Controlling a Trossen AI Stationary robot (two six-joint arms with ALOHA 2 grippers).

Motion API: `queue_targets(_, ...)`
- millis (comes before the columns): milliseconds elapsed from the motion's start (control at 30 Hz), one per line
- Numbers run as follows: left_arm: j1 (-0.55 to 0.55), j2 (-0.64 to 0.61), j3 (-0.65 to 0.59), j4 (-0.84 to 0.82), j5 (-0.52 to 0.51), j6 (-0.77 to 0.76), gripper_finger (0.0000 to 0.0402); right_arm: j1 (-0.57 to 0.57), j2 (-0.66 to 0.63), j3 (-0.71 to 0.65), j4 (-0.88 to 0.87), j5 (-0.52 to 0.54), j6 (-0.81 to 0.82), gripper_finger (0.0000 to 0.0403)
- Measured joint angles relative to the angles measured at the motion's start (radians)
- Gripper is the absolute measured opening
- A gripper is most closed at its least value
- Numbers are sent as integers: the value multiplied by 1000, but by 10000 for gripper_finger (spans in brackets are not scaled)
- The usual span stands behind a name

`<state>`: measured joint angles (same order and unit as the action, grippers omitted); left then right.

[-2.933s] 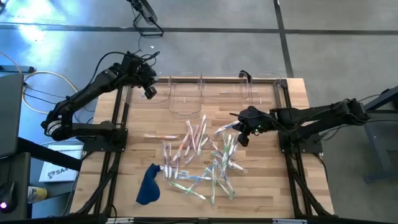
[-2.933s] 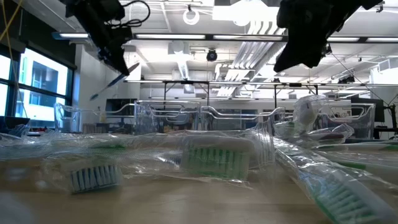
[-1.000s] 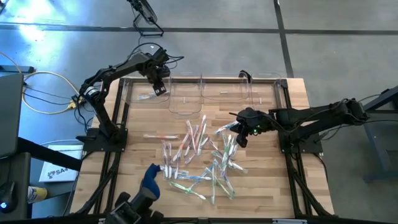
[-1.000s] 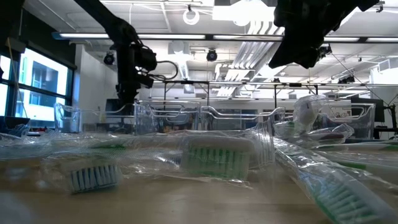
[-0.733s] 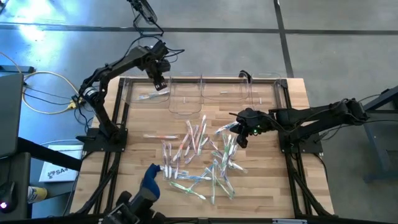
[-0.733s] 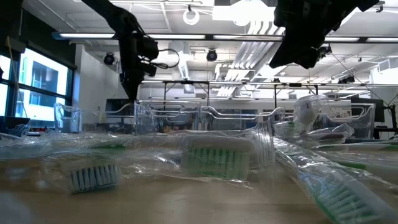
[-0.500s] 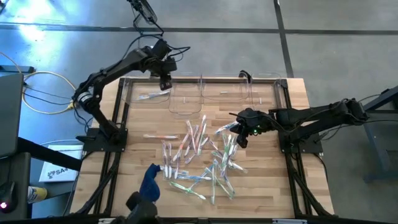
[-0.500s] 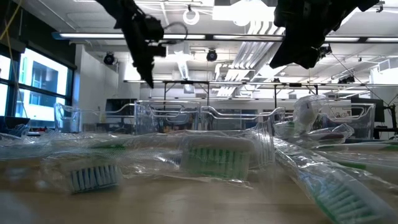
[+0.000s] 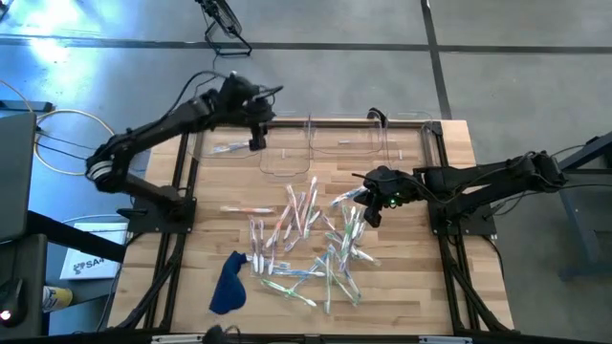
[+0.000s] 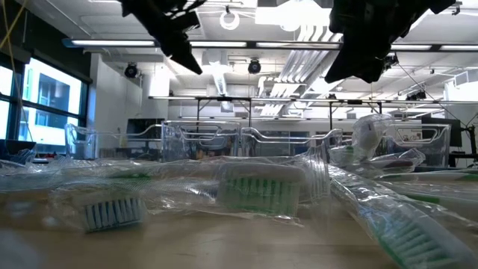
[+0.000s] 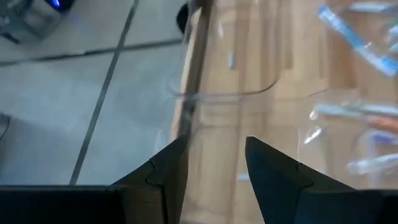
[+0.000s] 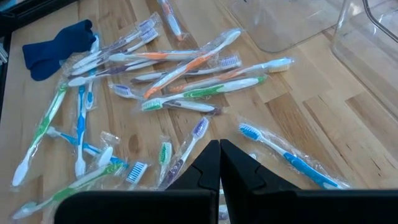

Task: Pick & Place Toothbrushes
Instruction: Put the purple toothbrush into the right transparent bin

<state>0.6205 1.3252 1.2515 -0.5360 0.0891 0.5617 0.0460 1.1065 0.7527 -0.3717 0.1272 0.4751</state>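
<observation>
Several wrapped toothbrushes (image 9: 316,239) lie scattered flat on the wooden table; the right wrist view shows them too (image 12: 186,81). One more toothbrush (image 9: 228,148) lies in the far-left clear bin (image 9: 206,151). My left gripper (image 9: 256,140) hangs open and empty above the bins' near walls, between the first and second bin; its fingers (image 11: 163,177) stand apart with nothing between them. My right gripper (image 9: 371,214) hovers shut above the pile's right side, its fingertips (image 12: 231,163) together, holding nothing.
A row of clear rectangular bins (image 9: 339,143) stands along the table's far edge. A dark blue cloth (image 9: 228,283) lies near the front left. In the low view the wrapped brushes (image 10: 261,190) fill the foreground, with both arms high above.
My left gripper has risen a little from above the far-left bin and swung a little toward the table's right, tipping from pointing down to a slant. It has opened partway. The toothbrush in that bin and my right gripper have kept still.
</observation>
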Motion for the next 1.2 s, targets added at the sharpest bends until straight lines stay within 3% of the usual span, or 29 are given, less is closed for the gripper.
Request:
queue_targets(200,-95,-130,-188,160,-5,-60,154,0,0,0,-16,0,0,2)
queue_targets(333,-156,-196,-245,193,-6,-78,154,0,0,0,-16,0,0,2)
queue_targets(667,-347,-284,-257,222,-202,-80,154,0,0,0,-15,1,-8,2)
queue_targets(1200,-538,-319,-258,258,-214,-42,154,0,0,0,-14,4,-47,2)
